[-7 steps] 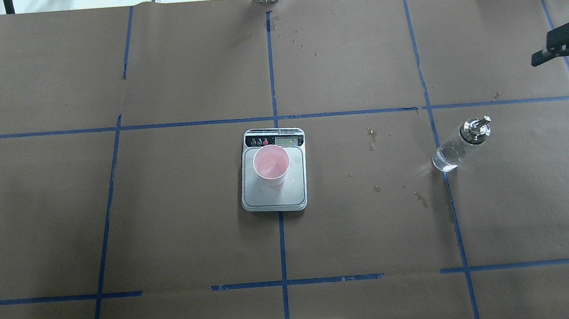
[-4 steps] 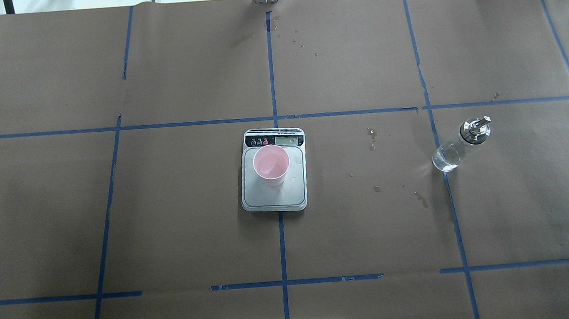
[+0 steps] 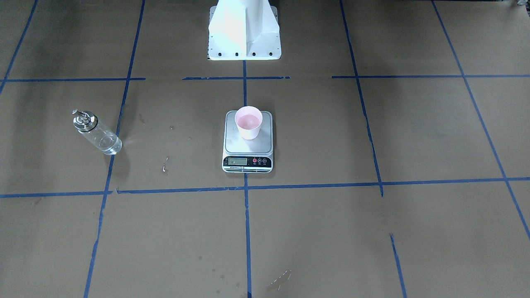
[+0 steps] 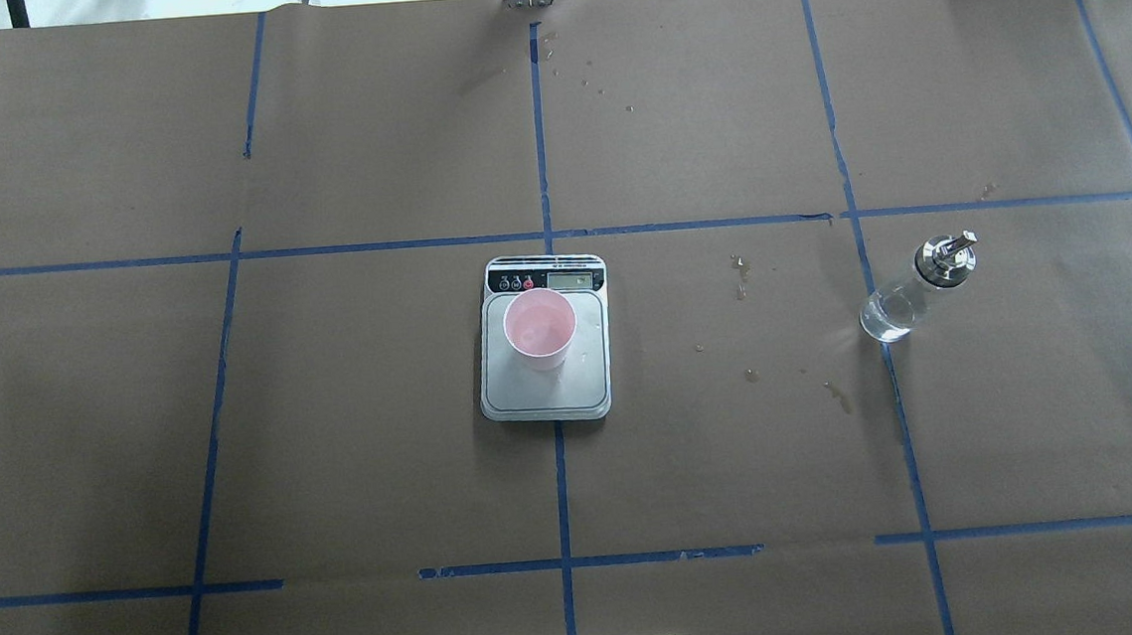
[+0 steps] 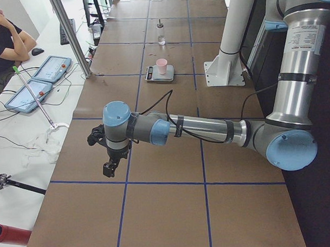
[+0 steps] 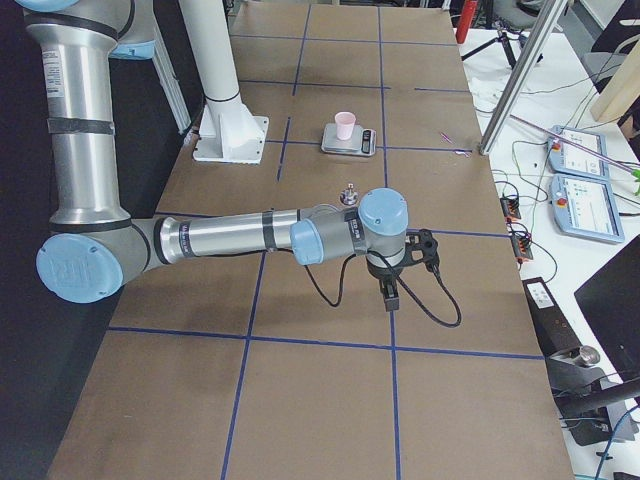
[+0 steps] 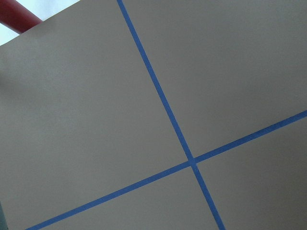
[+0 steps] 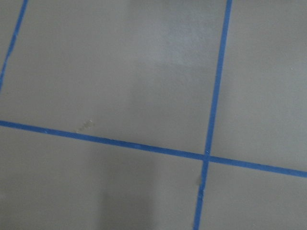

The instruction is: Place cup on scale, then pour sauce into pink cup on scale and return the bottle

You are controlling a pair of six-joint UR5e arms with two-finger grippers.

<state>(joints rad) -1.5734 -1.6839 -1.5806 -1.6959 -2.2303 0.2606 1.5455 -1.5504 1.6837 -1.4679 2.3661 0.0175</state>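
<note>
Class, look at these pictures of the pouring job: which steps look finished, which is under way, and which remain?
Done: the cup stands on the scale, and the bottle stands upright on the table, apart from the scale, held by nothing. In hand: nothing; the left gripper and right gripper hang over the table near its ends. Left: seemingly nothing, though the pictures cannot show whether the cup has been filled.

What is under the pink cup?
The cup stands on the scale, near the middle of its steel platform. The patch directly under its base is covered and cannot be seen.
</note>
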